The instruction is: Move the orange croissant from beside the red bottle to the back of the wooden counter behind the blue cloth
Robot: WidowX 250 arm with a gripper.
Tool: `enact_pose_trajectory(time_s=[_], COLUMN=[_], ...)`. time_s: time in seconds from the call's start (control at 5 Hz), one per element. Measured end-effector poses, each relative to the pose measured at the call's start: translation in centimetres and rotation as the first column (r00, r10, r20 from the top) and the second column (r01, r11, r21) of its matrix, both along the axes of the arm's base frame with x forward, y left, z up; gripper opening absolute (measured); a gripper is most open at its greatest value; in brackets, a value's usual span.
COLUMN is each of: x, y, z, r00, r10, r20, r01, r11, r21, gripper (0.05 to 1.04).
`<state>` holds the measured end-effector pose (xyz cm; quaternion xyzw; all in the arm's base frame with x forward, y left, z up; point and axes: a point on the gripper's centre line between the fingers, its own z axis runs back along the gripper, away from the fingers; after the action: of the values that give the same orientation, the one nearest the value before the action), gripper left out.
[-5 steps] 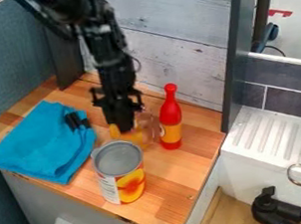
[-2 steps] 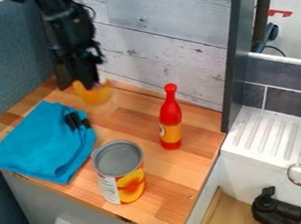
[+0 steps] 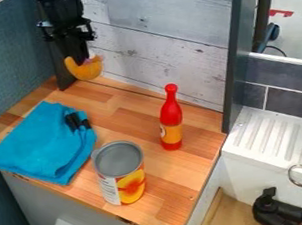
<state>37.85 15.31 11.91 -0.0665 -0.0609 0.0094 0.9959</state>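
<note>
Above the counter's back left corner: your gripper, clamped on one orange, curved piece, raised off the wood. Below it, one blue cloth, folded; to your right, one red bottle, upright; nearer the front, one can, upright.

Blue cloth, fruit-labelled can, red bottle, white sink, dark tiles

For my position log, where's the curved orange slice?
The slice hangs in the black gripper, upper left in the camera view, by the dark post.
</note>
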Motion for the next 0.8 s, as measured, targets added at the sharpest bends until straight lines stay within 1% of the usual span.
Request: enact_pose_trajectory(time_s=[0.2, 0.4, 0.8], x=[0.5, 1.2, 3.2], y=[1.4, 2.6, 4.3], z=[-1.6, -3.3, -5.3], r00=[0.997, 0.991, 0.985], r10=[0.042, 0.076, 0.125], r20=[-0.06, -0.107, -0.122], r01=[-0.039, -0.069, -0.11], r11=[0.998, 0.995, 0.987], r21=[0.046, 0.075, 0.119], gripper=[0.111, 0.111, 0.111])
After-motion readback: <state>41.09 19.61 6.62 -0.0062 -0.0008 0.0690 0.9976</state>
